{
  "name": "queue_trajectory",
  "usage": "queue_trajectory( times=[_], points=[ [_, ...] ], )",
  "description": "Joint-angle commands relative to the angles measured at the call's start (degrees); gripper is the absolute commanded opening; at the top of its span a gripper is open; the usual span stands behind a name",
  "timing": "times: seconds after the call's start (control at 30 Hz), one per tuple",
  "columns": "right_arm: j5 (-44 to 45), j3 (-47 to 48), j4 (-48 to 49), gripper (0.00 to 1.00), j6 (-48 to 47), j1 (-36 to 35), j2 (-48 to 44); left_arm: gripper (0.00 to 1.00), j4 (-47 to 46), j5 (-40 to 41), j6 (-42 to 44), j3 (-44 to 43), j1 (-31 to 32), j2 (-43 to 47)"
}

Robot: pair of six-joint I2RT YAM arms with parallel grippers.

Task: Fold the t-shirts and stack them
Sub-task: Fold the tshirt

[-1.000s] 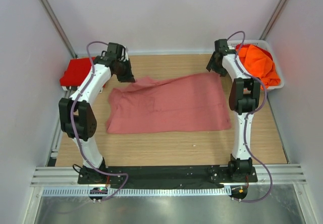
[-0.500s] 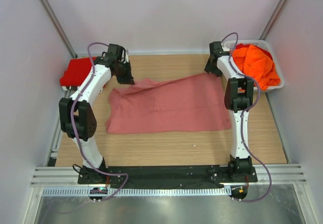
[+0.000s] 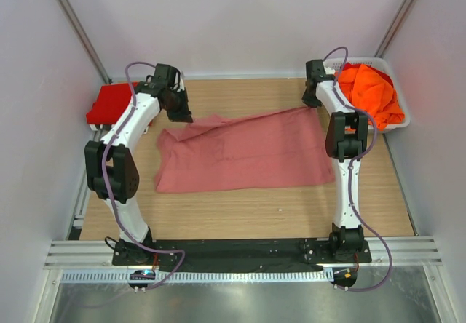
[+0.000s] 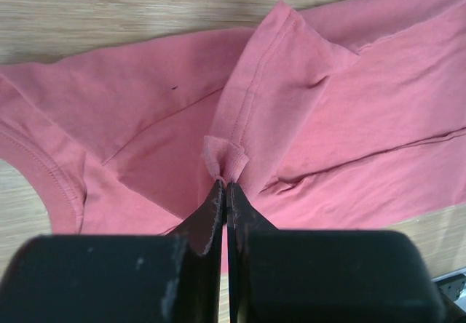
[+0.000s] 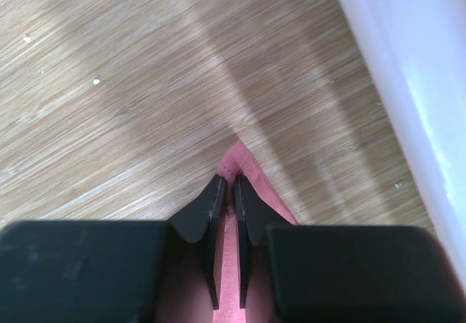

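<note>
One pink t-shirt (image 3: pixel 244 152), spread flat on the wood counter (image 3: pixel 240 210), its far edge rumpled and its near edge straight.

Holds on it:
- The left gripper (image 4: pixel 224 188) is clenched on a pinched fold at its far-left sleeve.
- The right gripper (image 5: pixel 227 185) has its jaws nearly together, nipping its far-right corner.

One red t-shirt (image 3: pixel 109 103) lies left of the pink t-shirt, well apart. Several orange t-shirts (image 3: pixel 371 94) are heaped in a white basket (image 3: pixel 399 123) to its right. A broad strip of wood shows along its near edge.
</note>
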State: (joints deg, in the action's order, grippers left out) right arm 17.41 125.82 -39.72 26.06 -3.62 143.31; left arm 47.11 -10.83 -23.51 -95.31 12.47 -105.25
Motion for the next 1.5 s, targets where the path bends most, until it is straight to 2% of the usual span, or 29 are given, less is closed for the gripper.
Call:
queue_trajectory(
  times=[0.0,0.23,0.63,1.07,1.27,1.47],
  points=[
    [-1.0,-1.5,0.1,0.14,0.3,0.0,0.6,0.00,0.5,1.9,1.3,-0.3,-0.3,2.6],
    [-4.0,-4.5,-0.2,0.11,0.4,0.0,-6.4,0.00,0.2,6.3,2.4,-0.8,-0.3,4.3],
    [-8.2,-23.8,4.0,0.08,0.0,0.0,-22.0,0.00,3.5,12.8,4.3,-1.3,-0.3,9.7],
    [-6.2,-28.0,2.7,0.05,-1.2,-0.1,-32.1,0.00,3.1,14.5,5.5,2.0,-0.3,13.8],
    [-6.0,-35.6,4.8,0.04,-1.6,-0.2,-38.7,0.00,3.3,16.8,5.8,5.1,-0.3,17.8],
    [-4.6,-46.0,7.9,0.03,-1.5,-0.2,-45.9,0.00,1.9,16.2,4.8,12.5,-0.3,23.4]
  ],
)
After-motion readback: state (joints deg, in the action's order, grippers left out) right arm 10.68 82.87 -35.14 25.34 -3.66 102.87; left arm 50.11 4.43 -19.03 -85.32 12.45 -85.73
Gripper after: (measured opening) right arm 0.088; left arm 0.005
